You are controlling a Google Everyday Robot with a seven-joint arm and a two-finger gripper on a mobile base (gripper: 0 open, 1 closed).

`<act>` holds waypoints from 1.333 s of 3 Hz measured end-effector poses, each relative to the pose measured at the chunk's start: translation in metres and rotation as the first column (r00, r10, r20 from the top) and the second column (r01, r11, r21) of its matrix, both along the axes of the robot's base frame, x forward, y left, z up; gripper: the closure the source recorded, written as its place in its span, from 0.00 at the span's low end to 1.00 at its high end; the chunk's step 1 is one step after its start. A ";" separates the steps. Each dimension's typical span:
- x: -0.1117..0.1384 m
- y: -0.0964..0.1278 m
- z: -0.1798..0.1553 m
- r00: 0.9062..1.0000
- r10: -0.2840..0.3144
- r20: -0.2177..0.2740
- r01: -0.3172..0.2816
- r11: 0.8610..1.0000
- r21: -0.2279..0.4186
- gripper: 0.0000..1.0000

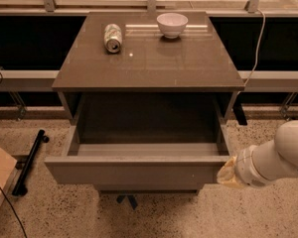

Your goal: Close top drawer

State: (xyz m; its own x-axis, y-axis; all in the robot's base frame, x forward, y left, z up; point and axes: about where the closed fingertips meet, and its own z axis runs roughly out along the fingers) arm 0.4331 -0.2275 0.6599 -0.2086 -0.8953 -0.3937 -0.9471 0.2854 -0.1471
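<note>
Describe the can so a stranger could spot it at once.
Find the grey-brown cabinet with its top drawer pulled out and the gripper at the drawer front's right end. On the cabinet's top, back left, lies the can. It is a cylinder on its side, left of the round white bowl.
</note>
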 end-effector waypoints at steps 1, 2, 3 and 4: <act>0.028 0.011 -0.006 0.998 0.005 0.069 -0.005 1.000 0.008 1.00; 0.031 0.011 -0.006 0.997 0.004 0.076 -0.005 1.000 0.010 1.00; 0.067 0.016 -0.007 0.991 -0.010 0.137 -0.001 0.997 0.077 1.00; 0.066 0.016 -0.007 0.990 -0.010 0.138 -0.001 0.997 0.078 1.00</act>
State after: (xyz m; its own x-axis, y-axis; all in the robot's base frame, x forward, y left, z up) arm 0.4993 -0.2113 0.6530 -0.1512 -0.8598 -0.4878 -0.9177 0.3054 -0.2539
